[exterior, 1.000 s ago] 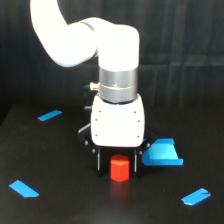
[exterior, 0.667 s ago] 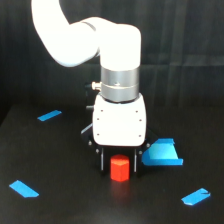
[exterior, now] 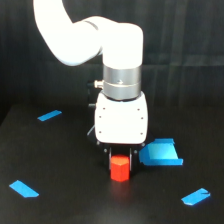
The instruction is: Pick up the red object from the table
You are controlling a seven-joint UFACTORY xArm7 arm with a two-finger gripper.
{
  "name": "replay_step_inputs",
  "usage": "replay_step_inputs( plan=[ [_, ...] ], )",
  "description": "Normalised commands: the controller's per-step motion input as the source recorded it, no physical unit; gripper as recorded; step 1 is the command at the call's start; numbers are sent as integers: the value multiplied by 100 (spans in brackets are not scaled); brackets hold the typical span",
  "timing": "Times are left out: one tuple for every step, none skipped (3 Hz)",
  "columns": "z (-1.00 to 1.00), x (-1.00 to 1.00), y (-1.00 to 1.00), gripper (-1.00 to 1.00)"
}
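Observation:
The red object (exterior: 119,169), a small red-orange block, stands on the black table (exterior: 60,200) just below the centre of the exterior view. My gripper (exterior: 120,159) hangs straight down over it from the white arm. Its dark fingers (exterior: 131,159) reach down on both sides of the block's upper part and press against its flanks, so the gripper is shut on the block. The block's base still rests on the table. Its top edge is partly hidden between the fingers.
A larger blue piece with a raised edge (exterior: 160,153) lies close to the gripper on the exterior view's right. Flat blue pieces lie at the back left (exterior: 49,115), front left (exterior: 23,188) and front right (exterior: 195,196).
The fingers have drawn in from a wider stance until they meet the block's sides. The block has stayed in the same spot on the table.

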Motion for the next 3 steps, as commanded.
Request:
replay_step_inputs(
  plan=[
    [-1, 11, 7, -100],
    [95, -40, 1, -98],
    [95, -18, 5, -100]
  ],
)
